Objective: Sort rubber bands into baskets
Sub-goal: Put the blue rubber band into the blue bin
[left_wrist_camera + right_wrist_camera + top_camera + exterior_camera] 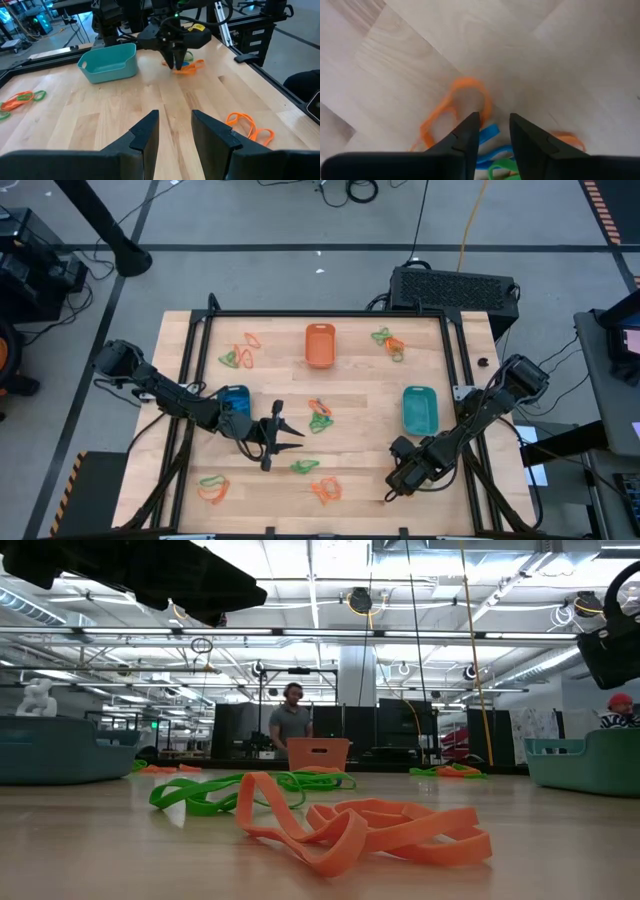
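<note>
Rubber bands lie in small clumps over the wooden table [365, 395]. Going from left to right in the high view: an orange and green clump [212, 486] sits near the front left corner, another [241, 353] near the back left, and the blue basket [234, 400] stands just behind the left arm's wrist. The left gripper [293, 436] hovers over bare wood with its fingers spread and nothing between them; a green band [304, 467] lies just in front of it, an orange and green clump [320, 416] just behind it to the right, and an orange clump [327, 489] farther toward the front edge. The orange basket [320, 344] stands at the back middle, with a further clump [389, 342] to its right. The right gripper [391, 491] points down at the front right of the table, its fingers slightly parted and grasping nothing, directly above a small pile of orange, blue and green bands [470, 107]. The teal basket [419, 409] stands behind it
</note>
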`<action>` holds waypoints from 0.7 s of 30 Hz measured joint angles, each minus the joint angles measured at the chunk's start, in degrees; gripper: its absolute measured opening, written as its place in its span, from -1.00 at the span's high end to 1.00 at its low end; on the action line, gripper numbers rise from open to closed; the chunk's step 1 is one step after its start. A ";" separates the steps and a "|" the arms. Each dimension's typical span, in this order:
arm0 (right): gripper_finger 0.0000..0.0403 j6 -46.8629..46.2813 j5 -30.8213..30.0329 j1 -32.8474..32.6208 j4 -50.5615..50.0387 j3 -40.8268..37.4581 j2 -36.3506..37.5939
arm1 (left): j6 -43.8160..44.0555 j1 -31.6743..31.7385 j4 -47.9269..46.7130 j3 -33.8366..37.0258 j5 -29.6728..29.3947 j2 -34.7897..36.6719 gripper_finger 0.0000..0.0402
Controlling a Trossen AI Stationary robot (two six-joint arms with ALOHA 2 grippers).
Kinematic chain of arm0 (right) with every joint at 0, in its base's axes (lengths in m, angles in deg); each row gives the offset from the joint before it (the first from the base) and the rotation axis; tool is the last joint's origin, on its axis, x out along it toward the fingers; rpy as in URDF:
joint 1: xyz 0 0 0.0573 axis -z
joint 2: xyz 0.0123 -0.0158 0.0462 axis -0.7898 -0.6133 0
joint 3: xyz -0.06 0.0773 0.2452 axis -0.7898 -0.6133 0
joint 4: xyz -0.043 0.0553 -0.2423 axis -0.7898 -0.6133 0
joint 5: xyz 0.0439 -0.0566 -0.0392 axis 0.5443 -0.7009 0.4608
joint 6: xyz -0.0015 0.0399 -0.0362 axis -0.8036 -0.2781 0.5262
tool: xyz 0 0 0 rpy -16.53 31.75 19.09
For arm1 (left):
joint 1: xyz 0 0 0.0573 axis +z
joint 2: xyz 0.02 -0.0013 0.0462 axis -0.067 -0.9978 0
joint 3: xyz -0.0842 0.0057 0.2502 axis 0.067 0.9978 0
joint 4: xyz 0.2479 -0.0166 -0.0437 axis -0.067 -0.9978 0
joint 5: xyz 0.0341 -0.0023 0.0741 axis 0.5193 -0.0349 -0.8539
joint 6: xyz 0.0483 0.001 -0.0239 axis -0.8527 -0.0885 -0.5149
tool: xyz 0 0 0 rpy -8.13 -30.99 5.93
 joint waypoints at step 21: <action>0.99 4.55 -1.44 1.05 -0.41 0.02 6.22 | 0.26 0.00 -0.28 0.00 -0.02 0.00 0.39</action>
